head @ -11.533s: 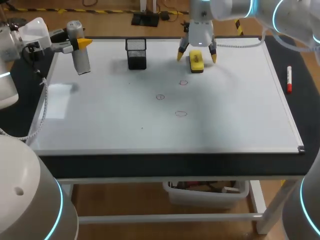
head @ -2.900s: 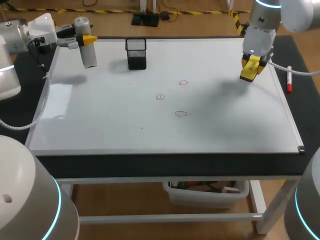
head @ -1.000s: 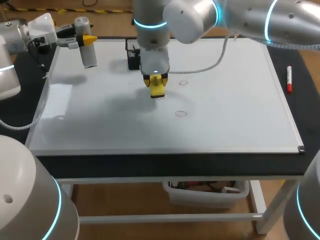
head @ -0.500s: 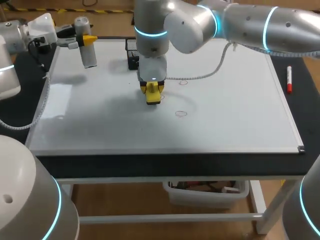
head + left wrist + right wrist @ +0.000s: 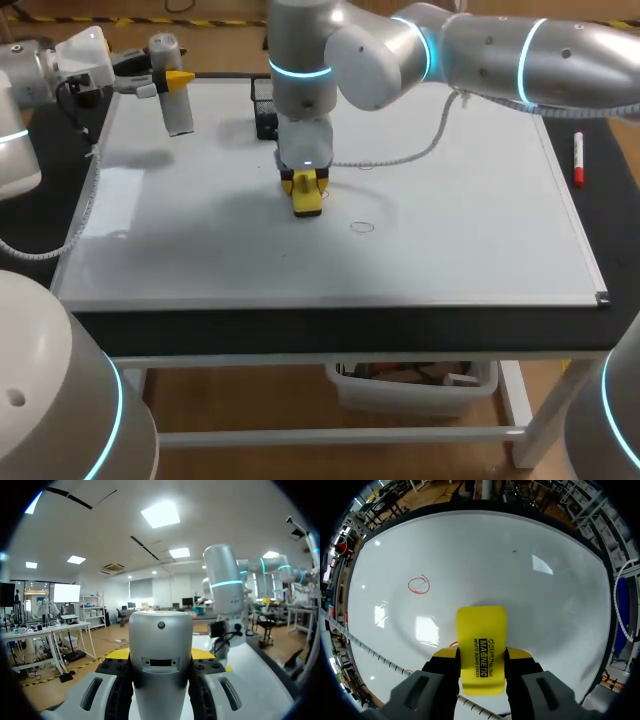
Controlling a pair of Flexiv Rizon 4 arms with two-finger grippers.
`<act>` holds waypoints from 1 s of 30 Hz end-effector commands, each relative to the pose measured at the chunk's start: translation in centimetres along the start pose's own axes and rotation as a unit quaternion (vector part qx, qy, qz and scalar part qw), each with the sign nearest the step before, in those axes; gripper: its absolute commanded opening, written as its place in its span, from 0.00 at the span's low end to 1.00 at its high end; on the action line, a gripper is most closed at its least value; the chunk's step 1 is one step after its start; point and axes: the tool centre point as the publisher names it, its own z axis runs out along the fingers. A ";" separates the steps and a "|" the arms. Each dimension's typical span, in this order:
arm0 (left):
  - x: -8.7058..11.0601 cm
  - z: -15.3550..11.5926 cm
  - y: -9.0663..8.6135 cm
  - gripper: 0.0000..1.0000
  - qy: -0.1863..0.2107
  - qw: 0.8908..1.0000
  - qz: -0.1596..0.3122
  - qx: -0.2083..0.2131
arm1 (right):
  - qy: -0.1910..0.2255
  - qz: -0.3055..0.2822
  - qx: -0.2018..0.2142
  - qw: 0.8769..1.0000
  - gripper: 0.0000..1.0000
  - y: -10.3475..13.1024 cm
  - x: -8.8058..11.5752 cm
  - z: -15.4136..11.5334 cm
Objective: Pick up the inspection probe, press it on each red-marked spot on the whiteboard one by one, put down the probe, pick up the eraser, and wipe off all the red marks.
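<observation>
My left gripper [image 5: 166, 82] hangs over the whiteboard's [image 5: 450, 250] far left corner, shut on the silver inspection probe [image 5: 177, 112], which points down. The left wrist view shows that probe [image 5: 160, 660] filling the gap between the fingers. My right arm reaches across from the right to the board's middle. There its gripper [image 5: 305, 183] is shut on the yellow eraser [image 5: 308, 198], which is down at the board. One red mark [image 5: 362, 227] lies right of the eraser; in the right wrist view a red mark [image 5: 419, 584] lies ahead of the eraser [image 5: 481, 647], and a red trace peeks out beside it.
A black mesh pen holder [image 5: 264, 108] stands at the back of the board, partly hidden by my right arm. A red marker [image 5: 577, 158] lies on the dark mat beyond the board's right edge. A white cable [image 5: 420, 150] trails over the board behind the eraser.
My right gripper has slid the eraser a little toward the front edge, over the middle red mark. The left arm and the probe have stayed put.
</observation>
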 end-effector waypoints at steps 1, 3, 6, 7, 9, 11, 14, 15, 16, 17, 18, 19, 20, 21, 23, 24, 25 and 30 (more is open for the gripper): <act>0.0 0.0 0.0 0.00 0.001 1.000 0.001 0.001 | 0.003 0.000 -0.004 1.000 0.00 -0.4 0.1 0.2; 0.0 0.0 0.0 0.00 0.001 1.000 0.001 0.001 | 0.002 0.002 -0.003 1.000 0.00 -0.3 0.3 0.2; 0.0 0.0 0.0 0.00 0.001 1.000 0.001 0.001 | 0.002 0.005 -0.001 1.000 0.00 -0.1 0.7 0.3; 0.0 0.0 0.0 0.00 0.001 1.000 0.001 0.001 | 0.003 0.006 0.000 1.000 0.00 -0.1 0.9 0.4; 0.0 0.0 0.0 0.00 0.001 1.000 0.001 0.001 | 0.005 0.012 -0.001 1.000 0.00 0.0 1.2 0.6; 0.0 0.0 0.0 0.00 0.001 1.000 0.001 0.001 | 0.005 0.017 -0.001 1.000 0.00 0.1 1.6 0.7; 0.0 0.0 0.0 0.00 0.001 1.000 0.001 0.001 | 0.005 0.032 -0.003 0.999 0.00 0.2 2.4 0.7; 0.0 0.0 0.0 0.00 0.001 1.000 0.001 0.001 | 0.005 0.036 -0.003 0.999 0.00 0.2 2.6 0.8; 0.0 0.0 0.0 0.00 0.001 1.000 0.001 0.001 | 0.006 0.040 -0.003 0.999 0.00 0.3 2.9 0.8; 0.0 0.0 0.0 0.00 0.001 1.000 0.001 0.001 | 0.005 0.044 -0.003 0.999 0.00 0.3 3.1 0.8; 0.0 0.0 0.0 0.00 0.001 1.000 0.001 0.001 | 0.006 0.047 -0.003 0.999 0.00 0.3 3.4 0.7; 0.0 0.0 0.0 0.00 0.001 1.000 0.001 0.001 | 0.006 0.051 -0.003 0.999 0.00 0.4 3.7 0.7; 0.0 0.0 0.0 0.00 0.001 1.000 0.001 0.001 | 0.006 0.057 -0.004 0.998 0.00 0.4 4.0 0.7; 0.0 0.0 0.0 0.00 0.001 1.000 0.001 0.001 | 0.006 0.061 -0.004 0.998 0.00 0.4 4.3 0.7; 0.0 0.0 0.0 0.00 0.001 1.000 0.001 0.001 | 0.008 0.069 -0.005 0.998 0.00 0.4 5.0 0.8; 0.0 0.0 0.0 0.00 0.001 1.000 0.001 0.001 | 0.008 0.072 -0.005 0.997 0.00 0.5 5.2 0.8; 0.0 0.0 0.0 0.00 0.001 1.000 0.001 0.001 | 0.009 0.075 -0.005 0.997 0.00 0.5 5.5 0.7; 0.0 0.0 0.0 0.00 0.001 1.000 0.001 0.001 | 0.006 0.090 -0.004 0.996 0.00 0.2 6.5 0.5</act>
